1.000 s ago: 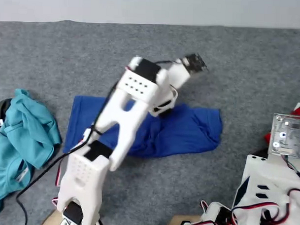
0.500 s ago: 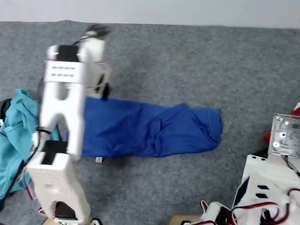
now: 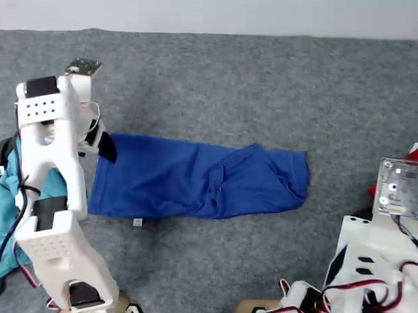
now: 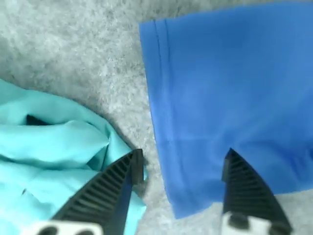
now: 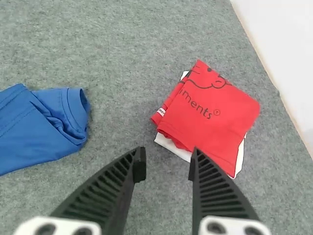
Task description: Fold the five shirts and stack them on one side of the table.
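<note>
The left gripper (image 4: 183,156) has swung from the middle to the end of the blue shirt (image 4: 234,83), lying long on the table (image 3: 266,83), and hangs open there, so another fold can start.

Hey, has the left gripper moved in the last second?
Yes. In the high view the left gripper has swung leftward from over the middle of the blue shirt to its hem end, beside the teal shirt.

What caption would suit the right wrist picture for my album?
The right arm's open claw hovers over grey carpet between a folded red shirt and a blue shirt.
</note>
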